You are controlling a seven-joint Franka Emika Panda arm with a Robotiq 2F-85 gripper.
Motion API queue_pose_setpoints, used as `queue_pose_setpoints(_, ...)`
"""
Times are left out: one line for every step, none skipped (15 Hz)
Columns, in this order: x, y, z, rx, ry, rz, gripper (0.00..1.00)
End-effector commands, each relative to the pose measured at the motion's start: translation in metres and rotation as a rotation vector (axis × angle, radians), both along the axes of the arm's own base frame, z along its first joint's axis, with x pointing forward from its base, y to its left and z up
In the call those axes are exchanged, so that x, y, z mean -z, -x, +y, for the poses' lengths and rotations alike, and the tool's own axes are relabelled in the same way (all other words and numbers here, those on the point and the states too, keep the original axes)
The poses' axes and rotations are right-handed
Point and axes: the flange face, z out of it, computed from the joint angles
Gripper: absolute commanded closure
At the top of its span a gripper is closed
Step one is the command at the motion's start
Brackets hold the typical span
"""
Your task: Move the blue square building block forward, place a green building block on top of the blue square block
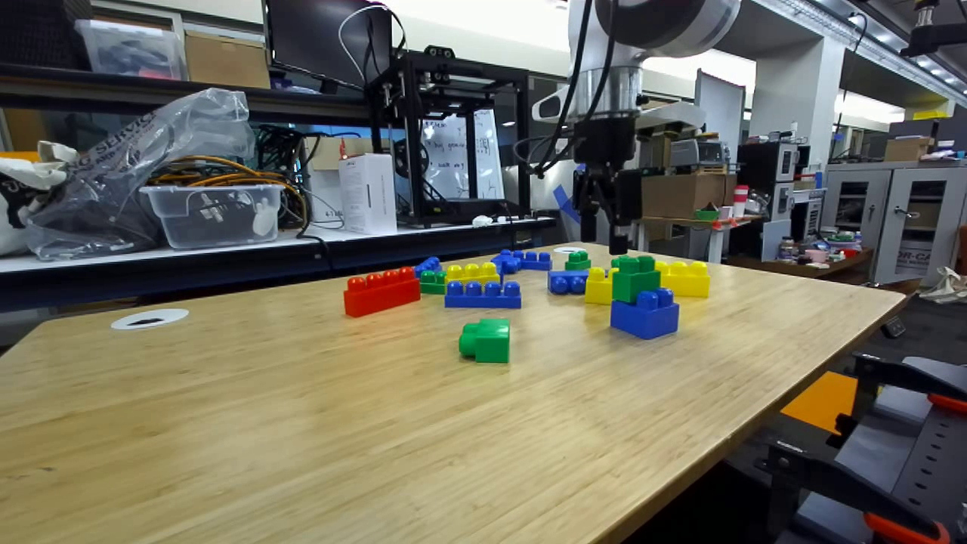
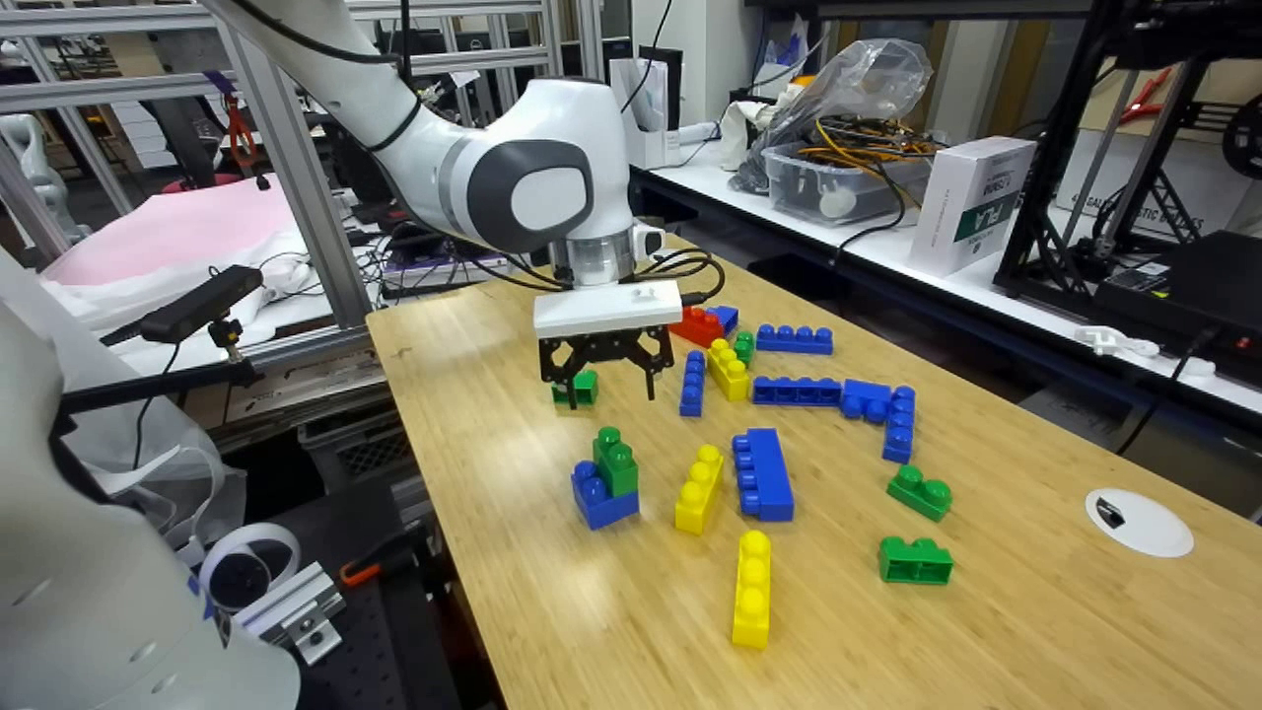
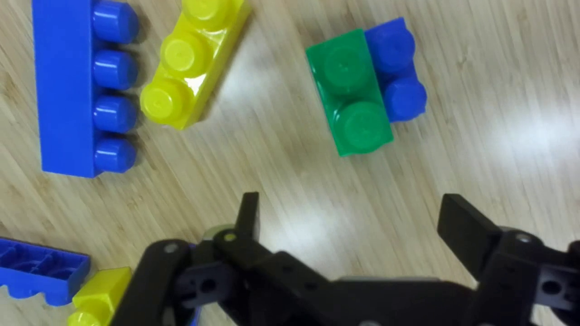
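The blue square building block [image 1: 644, 321] stands on the wooden table and also shows in an exterior view [image 2: 603, 507] and the wrist view [image 3: 404, 98]. A green building block [image 1: 634, 283] sits on top of it, off to one side, so two blue studs stay bare. The green block also shows in an exterior view [image 2: 617, 467] and the wrist view [image 3: 351, 95]. My gripper [image 3: 351, 197] is open and empty, with its fingers wide apart. It hangs above the table, apart from the stack, in both exterior views [image 1: 603, 240] [image 2: 611, 398].
Another green brick [image 1: 487, 341] lies on its side. A yellow brick [image 2: 699, 490] and a long blue brick [image 2: 764, 475] lie beside the stack. A red brick [image 1: 382, 291], several blue bricks and more green bricks [image 2: 915, 562] lie around. The table edge [image 1: 763, 423] is near the stack.
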Motion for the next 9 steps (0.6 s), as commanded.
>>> queue_pose_setpoints(-0.01,0.004,0.008,0.145,-0.036,0.015,0.0)
queue_pose_setpoints(-0.012,0.004,0.01,0.19,-0.054,0.014,0.0)
queue_pose_setpoints(-0.015,0.003,0.012,0.242,-0.071,0.021,0.0)
queue_pose_setpoints(-0.016,0.002,0.013,0.31,-0.092,0.017,0.0)
queue_pose_setpoints(-0.017,0.001,0.014,0.366,-0.103,0.019,0.0)
queue_pose_setpoints(-0.02,0.0,0.014,0.423,-0.115,0.02,0.0)
queue_pose_setpoints(-0.021,-0.002,0.015,0.481,-0.123,0.023,0.0)
queue_pose_setpoints(-0.024,-0.003,0.014,0.539,-0.134,0.023,0.0)
queue_pose_setpoints(-0.025,-0.004,0.014,0.596,-0.14,0.028,0.0)
